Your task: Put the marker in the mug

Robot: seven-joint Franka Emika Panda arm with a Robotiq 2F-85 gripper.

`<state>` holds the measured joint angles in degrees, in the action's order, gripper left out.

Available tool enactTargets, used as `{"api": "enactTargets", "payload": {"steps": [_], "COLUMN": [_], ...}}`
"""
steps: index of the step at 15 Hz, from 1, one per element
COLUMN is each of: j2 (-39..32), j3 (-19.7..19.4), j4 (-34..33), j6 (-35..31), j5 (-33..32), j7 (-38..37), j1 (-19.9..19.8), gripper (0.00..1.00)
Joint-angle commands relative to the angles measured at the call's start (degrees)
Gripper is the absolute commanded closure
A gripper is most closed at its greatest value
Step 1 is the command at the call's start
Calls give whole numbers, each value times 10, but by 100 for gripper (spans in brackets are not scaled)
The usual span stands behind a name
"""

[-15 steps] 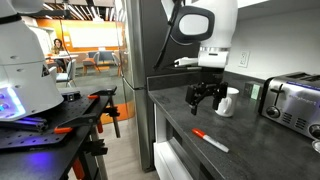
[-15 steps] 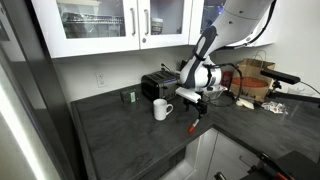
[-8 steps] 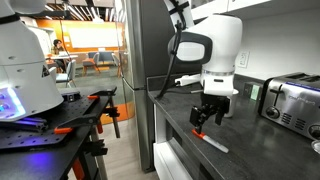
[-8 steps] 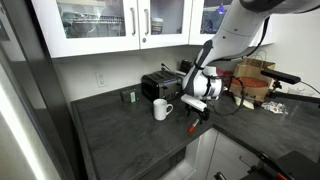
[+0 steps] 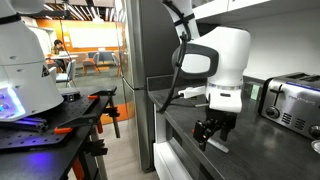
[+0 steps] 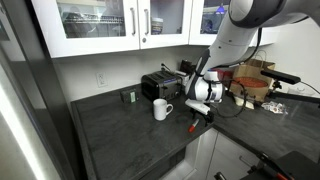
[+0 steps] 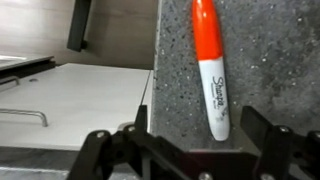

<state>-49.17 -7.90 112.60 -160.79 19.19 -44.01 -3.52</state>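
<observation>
by the counter edge (image 7: 154, 70), the marker (image 7: 210, 70)

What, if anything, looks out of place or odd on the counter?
The marker lies flat beside the front edge of the counter, apart from the mug, where a nudge might roll it off. Nothing spilled or damaged.

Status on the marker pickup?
Gripper open, low over marker. Marker flat on counter, not gripped. Mug upright by toaster, nothing seen blocking.
</observation>
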Motion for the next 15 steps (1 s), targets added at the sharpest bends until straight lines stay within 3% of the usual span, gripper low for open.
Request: {"api": "enactTargets", "payload": {"steps": [1, 4, 5, 6, 12, 15], "j2": [-21, -36, -38, -42, -49, -46], "j3": [-24, -24, -23, -26, -41, -69], "j4": [-37, -61, -65, -69, -72, -60], "j6": [37, 58, 61, 62, 51, 32], "j5": [5, 2, 2, 0, -2, -13], "j7": [7, 11, 11, 9, -2, -24], "j1": [21, 24, 25, 28, 49, 86], "gripper": [0, 2, 10, 26, 69, 92]}}
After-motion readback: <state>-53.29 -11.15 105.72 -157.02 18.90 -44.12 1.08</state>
